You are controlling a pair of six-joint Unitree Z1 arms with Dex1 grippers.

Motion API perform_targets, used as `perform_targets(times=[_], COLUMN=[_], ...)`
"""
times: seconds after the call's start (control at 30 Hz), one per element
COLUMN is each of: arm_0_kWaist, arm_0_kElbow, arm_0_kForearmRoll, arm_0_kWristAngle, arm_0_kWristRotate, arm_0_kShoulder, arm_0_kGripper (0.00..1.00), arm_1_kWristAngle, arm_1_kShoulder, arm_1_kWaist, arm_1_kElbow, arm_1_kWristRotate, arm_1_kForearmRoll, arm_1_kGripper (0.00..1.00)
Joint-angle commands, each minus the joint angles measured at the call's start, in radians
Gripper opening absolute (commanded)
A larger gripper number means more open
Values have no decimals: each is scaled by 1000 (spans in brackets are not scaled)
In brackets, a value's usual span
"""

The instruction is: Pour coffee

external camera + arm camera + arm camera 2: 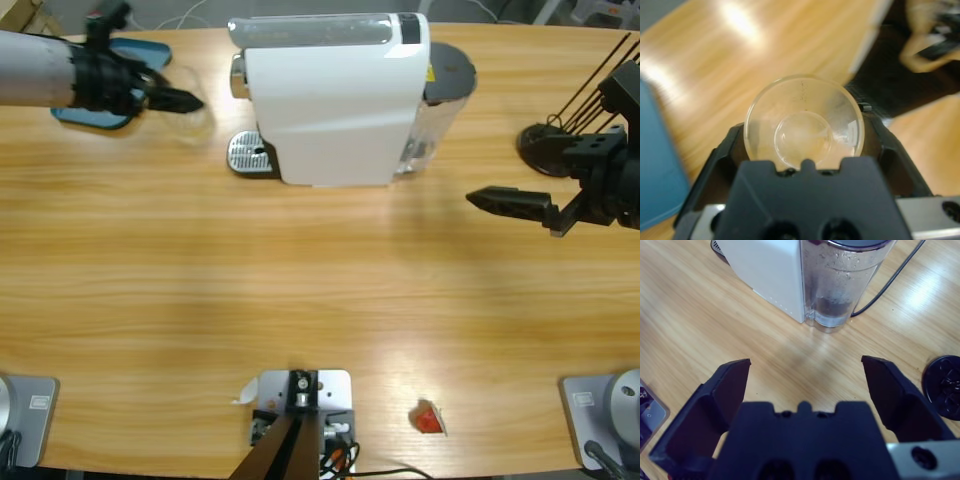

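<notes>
My left gripper [183, 101] reaches in from the upper left and is shut on a small clear glass [193, 120], just left of the white coffee machine [330, 100]. The left wrist view looks into the glass [804, 121], held between the black jaws of the left gripper [807, 132]. A thin pale yellowish layer, the coffee [802, 138], shows at its bottom. My right gripper [500, 202] hangs open over bare table, right of the machine. In its own view the right gripper [805, 372] holds nothing and faces the machine's water tank [842, 280].
The machine's metal drip tray [250, 155] sticks out at its left front. A blue tray [95, 112] lies under the left arm. A black round base [545, 145] with thin straight rods stands at the right. A red foil scrap [430, 418] lies near the front edge.
</notes>
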Motion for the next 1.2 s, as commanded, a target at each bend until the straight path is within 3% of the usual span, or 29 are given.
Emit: perform_targets(times=[0.03,0.2,0.4,1.0,1.03,1.13,1.17,1.2], arm_0_kWaist=[235,321,333,345,345,345,345,347], arm_0_kElbow=[-35,-139,-180,-170,-168,-164,-158,-152], arm_0_kForearmRoll=[-5,-23,-55,-98,-98,-97,-97,-98], arm_0_kWristAngle=[150,171,171,160,160,160,160,161], arm_0_kWristRotate=[-18,-72,-120,-140,-140,-144,-147,-151], arm_0_kShoulder=[-4,146,287,320,319,313,305,296], arm_0_kGripper=[0,0,0,0,37,686,850,948], arm_1_kWristAngle=[19,16,22,34,35,37,37,37], arm_1_kShoulder=[6,7,30,53,53,48,46,46], arm_1_kWaist=[-11,-11,-11,-11,-11,-9,-9,-9], arm_1_kElbow=[39,41,39,33,33,33,32,33], arm_1_kWristRotate=[-3,-4,-4,-6,-7,-7,-7,-7], arm_1_kForearmRoll=[-9,-9,-9,-3,-3,0,0,0], arm_1_kGripper=[1000,1000,1000,1000,1000,1000,1000,1000])
